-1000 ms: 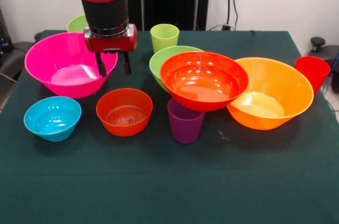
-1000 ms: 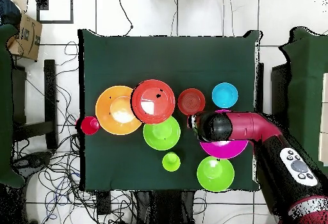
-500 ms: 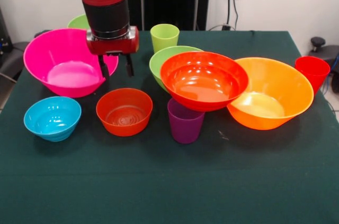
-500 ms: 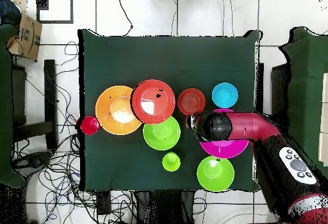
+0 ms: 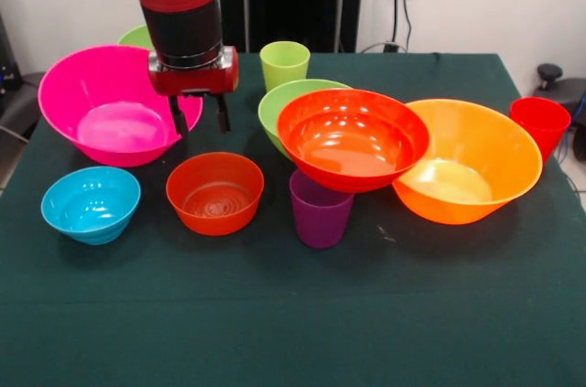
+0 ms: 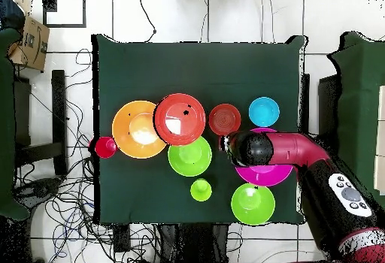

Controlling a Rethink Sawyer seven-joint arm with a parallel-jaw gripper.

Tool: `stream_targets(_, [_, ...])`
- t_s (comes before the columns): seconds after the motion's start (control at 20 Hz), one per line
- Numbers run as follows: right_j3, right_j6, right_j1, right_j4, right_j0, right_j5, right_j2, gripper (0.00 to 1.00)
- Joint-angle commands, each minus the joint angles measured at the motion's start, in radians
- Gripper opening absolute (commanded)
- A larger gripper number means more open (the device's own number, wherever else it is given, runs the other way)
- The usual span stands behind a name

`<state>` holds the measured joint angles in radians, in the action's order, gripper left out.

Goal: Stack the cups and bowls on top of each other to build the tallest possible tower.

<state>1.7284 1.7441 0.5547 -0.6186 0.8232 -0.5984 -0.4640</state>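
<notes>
Claw (image 5: 198,115) fingers apart astride pink bowl (image 5: 101,112) rim; overhead, arm (image 6: 286,149) hides this.

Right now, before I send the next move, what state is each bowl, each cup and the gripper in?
gripper: open, at the pink bowl's rim, holding nothing
pink bowl: tilted, empty
blue bowl: upright, empty
small orange-red bowl: upright, empty
red-orange bowl: upright, perched on the purple cup
purple cup: upright
large orange bowl: tilted, empty
green cup: upright
red cup: upright
</notes>
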Motion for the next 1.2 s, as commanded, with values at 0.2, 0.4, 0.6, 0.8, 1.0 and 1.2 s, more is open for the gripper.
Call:
stream_targets(0.2, [0.034,-0.102,0.093,0.006,0.0,-0.105,-0.017,1.0])
stream_targets(0.4, [0.063,-0.12,0.152,0.038,0.018,-0.144,-0.034,1.0])
stream_targets(0.6, [0.072,-0.127,0.161,0.033,0.026,-0.145,-0.034,1.0])
stream_targets(0.8, [0.061,-0.13,0.135,-0.018,0.018,-0.136,-0.01,1.0])
stream_targets(1.0, [0.056,-0.106,0.095,-0.043,0.015,-0.093,0.003,1.0])
stream_targets(1.2, [0.051,-0.087,0.066,-0.05,0.008,-0.063,0.005,1.0])
